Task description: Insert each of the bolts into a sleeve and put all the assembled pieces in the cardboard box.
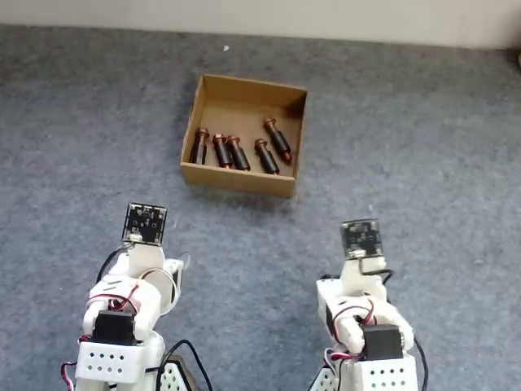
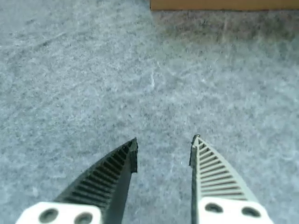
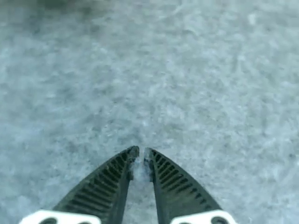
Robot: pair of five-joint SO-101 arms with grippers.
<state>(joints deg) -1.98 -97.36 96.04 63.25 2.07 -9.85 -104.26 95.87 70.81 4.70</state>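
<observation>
5 bolt-and-sleeve assemblies (image 1: 238, 152) lie inside the cardboard box (image 1: 236, 180): 4 in a loose row by its near wall and 1 just behind them toward the right, copper heads pointing away from the arms. With every piece seen already boxed, the task looks complete, which would explain why both arms rest folded low, well short of the box. The left gripper (image 2: 164, 142) hangs moderately parted and empty, the box's near edge ahead of it. The right gripper (image 3: 141, 151) is almost closed on nothing. Grey carpet (image 1: 423, 147) stretches between the arms and the box and along both its flanks, giving ample room to approach.
</observation>
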